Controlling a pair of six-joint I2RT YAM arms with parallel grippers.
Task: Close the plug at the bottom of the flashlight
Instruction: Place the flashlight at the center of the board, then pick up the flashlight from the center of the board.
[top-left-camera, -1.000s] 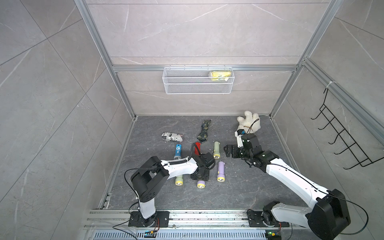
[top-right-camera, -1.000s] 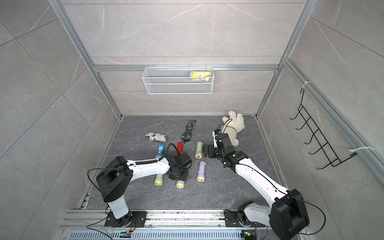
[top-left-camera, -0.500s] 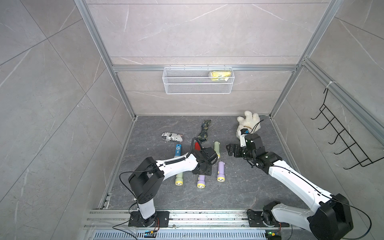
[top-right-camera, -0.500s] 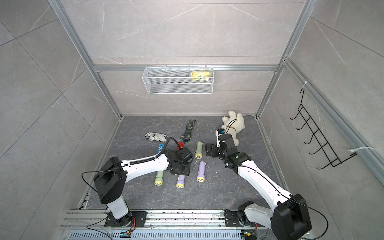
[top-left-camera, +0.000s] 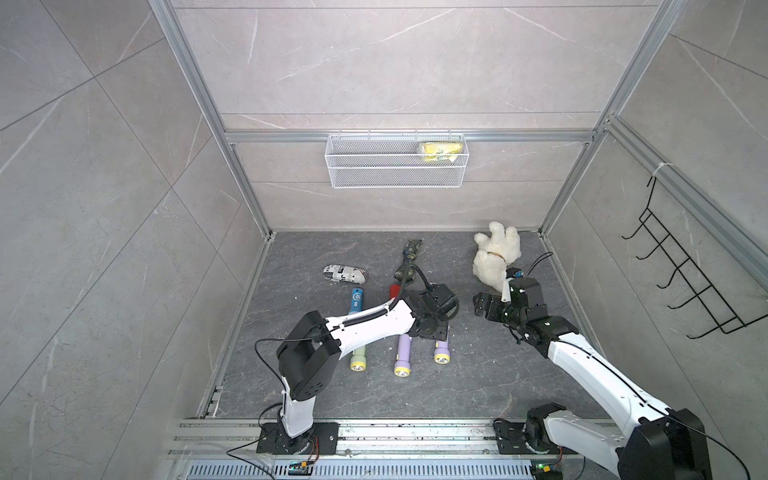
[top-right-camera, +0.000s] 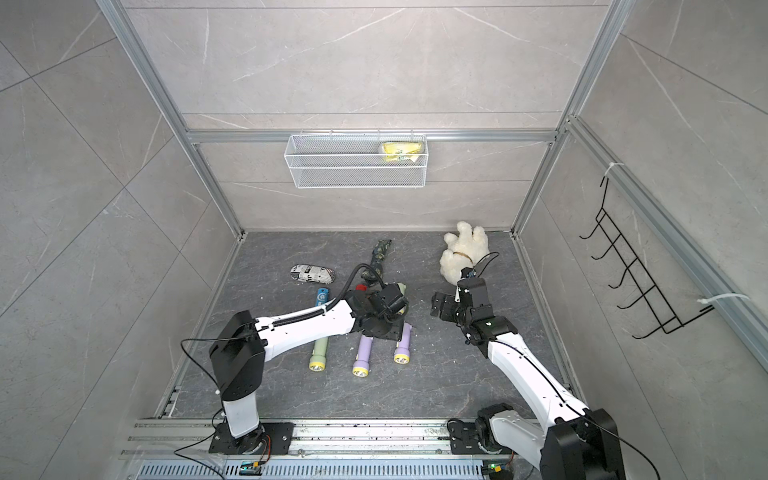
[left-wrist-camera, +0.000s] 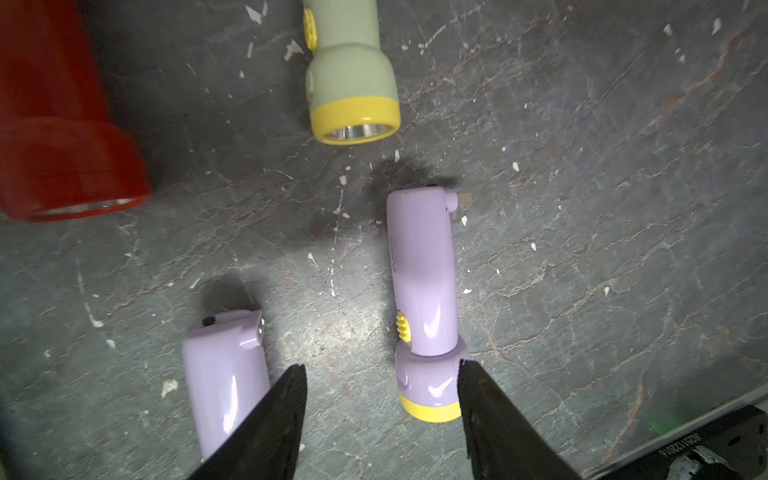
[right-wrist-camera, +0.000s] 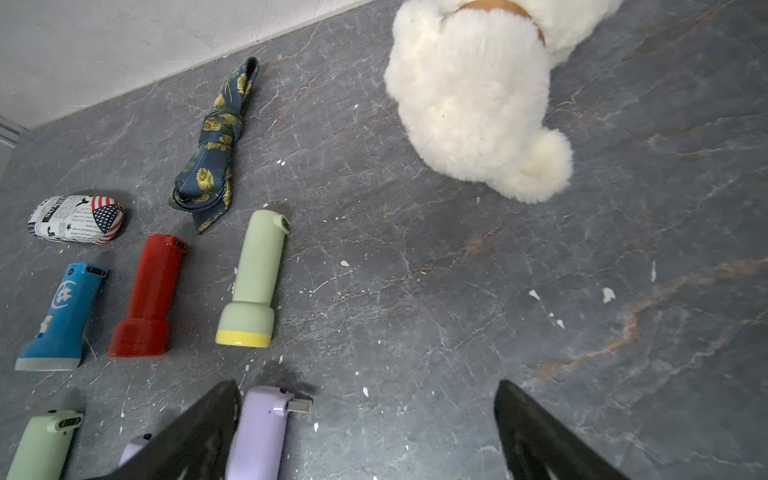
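On the dark stone counter (right-wrist-camera: 582, 311) lie six flashlights: two purple, two green flashlights (right-wrist-camera: 253, 274), one red flashlight (right-wrist-camera: 149, 295), one blue flashlight (right-wrist-camera: 62, 316); also one plush toy (right-wrist-camera: 469, 104), one necktie (right-wrist-camera: 216, 141), one newsprint case (right-wrist-camera: 77, 218). The purple flashlight (left-wrist-camera: 422, 282) with its plug (left-wrist-camera: 464, 198) jutting out lies well apart from the plush toy, its head between the parted fingers of the left end effector (left-wrist-camera: 380, 365), ungripped. The right end effector (right-wrist-camera: 368, 384), nearer the plush toy, gapes empty. In both top views the left arm (top-left-camera: 374, 328) covers neither purple head. Grey tiled walls (top-left-camera: 374, 62); one wire basket (top-left-camera: 395, 178) above the plush toy.
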